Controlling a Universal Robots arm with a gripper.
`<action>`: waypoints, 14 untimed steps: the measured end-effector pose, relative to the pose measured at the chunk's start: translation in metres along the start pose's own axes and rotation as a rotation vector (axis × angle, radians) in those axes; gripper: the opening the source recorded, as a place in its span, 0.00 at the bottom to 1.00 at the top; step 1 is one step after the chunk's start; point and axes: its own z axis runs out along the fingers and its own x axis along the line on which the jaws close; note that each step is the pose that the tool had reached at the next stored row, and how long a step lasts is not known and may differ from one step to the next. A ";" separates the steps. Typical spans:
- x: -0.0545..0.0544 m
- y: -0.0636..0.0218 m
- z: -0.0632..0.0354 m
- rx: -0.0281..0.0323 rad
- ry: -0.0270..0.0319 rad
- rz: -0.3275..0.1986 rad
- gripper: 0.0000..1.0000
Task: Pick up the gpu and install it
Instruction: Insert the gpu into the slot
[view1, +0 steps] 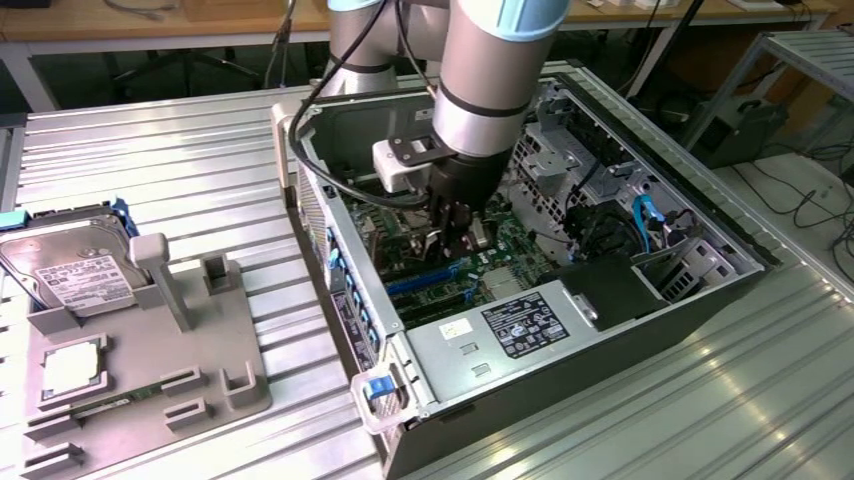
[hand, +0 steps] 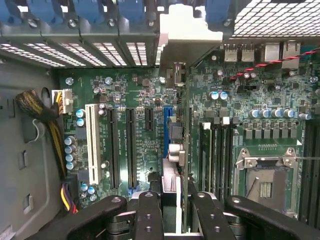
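Note:
My gripper (view1: 454, 232) reaches down into the open computer case (view1: 400, 345), over the green motherboard (hand: 125, 95). It is shut on the gpu (hand: 183, 125), which I see edge-on as a thin upright card between the two black fingers (hand: 150, 215). The card's silver end bracket (hand: 187, 37) points toward the case's rear slot openings. The card runs along the blue expansion slot (hand: 167, 130); I cannot tell whether it sits in the slot. In the exterior view the gpu (view1: 461, 250) is mostly hidden below the gripper.
Black slots (hand: 130, 145) and a white slot (hand: 91, 142) lie beside the card, memory slots (hand: 220, 150) and a bare CPU socket (hand: 265, 182) on its other side. Cables (hand: 45, 120) hang near the case wall. Outside, a grey fixture (view1: 200, 350) holds a hard drive (view1: 67, 270) and CPU chip (view1: 74, 365).

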 end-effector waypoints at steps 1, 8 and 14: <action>0.002 0.0001 0.0017 -0.0003 -0.0004 0.000 0.28; 0.006 0.0054 0.0115 -0.0007 -0.0015 0.000 0.28; 0.006 0.0122 0.0161 -0.0015 -0.0018 0.000 0.28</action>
